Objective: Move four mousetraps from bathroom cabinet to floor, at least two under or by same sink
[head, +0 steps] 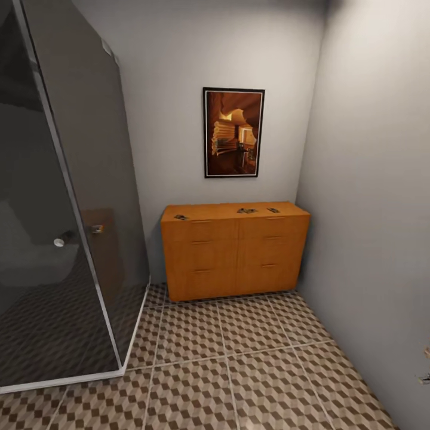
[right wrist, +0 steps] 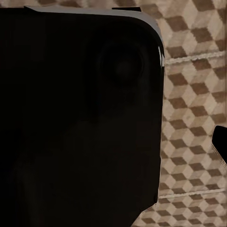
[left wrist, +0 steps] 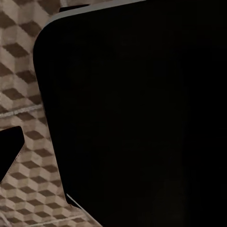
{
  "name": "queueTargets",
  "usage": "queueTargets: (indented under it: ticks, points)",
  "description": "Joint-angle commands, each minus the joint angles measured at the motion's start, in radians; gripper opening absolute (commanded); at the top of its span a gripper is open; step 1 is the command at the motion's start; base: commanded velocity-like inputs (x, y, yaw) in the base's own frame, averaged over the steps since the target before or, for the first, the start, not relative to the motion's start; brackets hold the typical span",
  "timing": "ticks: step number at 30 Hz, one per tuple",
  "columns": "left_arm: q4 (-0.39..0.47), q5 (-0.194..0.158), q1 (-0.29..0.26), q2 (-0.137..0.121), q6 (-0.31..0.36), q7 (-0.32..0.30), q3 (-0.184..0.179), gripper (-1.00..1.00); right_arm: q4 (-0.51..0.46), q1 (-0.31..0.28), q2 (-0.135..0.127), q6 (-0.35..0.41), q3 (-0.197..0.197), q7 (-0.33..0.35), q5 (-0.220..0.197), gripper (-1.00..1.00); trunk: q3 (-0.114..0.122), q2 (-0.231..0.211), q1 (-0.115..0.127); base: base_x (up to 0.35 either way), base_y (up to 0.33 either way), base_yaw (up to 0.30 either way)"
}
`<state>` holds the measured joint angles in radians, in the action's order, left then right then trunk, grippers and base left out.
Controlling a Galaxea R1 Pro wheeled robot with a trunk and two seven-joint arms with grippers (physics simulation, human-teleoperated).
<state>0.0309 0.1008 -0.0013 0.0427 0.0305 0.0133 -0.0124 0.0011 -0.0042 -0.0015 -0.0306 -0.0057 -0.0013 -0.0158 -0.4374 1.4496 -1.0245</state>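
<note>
The orange-brown cabinet (head: 236, 251) stands against the far wall, under a framed picture. On its flat top lie small dark-and-brown mousetraps: one near the left end (head: 181, 217), one or two close together right of centre (head: 246, 210), and one further right (head: 273, 209). The cube-patterned bathroom floor (head: 239, 364) stretches from me to the cabinet. In each wrist view a large black part of my own body blocks most of the frame, with a dark sliver at the edge over the patterned floor (left wrist: 28, 85) (right wrist: 194, 109); the jaws' state cannot be read. The sink is out of view.
A dark glass shower enclosure (head: 71, 209) with a white base frame takes up the left side. A grey wall (head: 370, 209) closes the right side. A small pale object (head: 425, 377) pokes in at the right edge.
</note>
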Motion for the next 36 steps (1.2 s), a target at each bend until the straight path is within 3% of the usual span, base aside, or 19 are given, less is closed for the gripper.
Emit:
queueTargets:
  ticks: [1, 36]
  points:
    - [0.002, 0.011, 0.0, 0.001, 0.006, 0.002, -0.001, 1.0, 0.0, 0.0, 0.0, -0.003, 0.0, 0.0, -0.002, 1.0, -0.001, 0.0, -0.001, 0.31, 0.0, 0.0]
    - [0.005, 0.013, 0.0, 0.006, 0.013, 0.001, 0.0, 1.0, 0.0, -0.001, -0.005, -0.002, 0.0, 0.0, -0.001, 1.0, -0.001, 0.0, -0.001, 0.321, 0.0, 0.0]
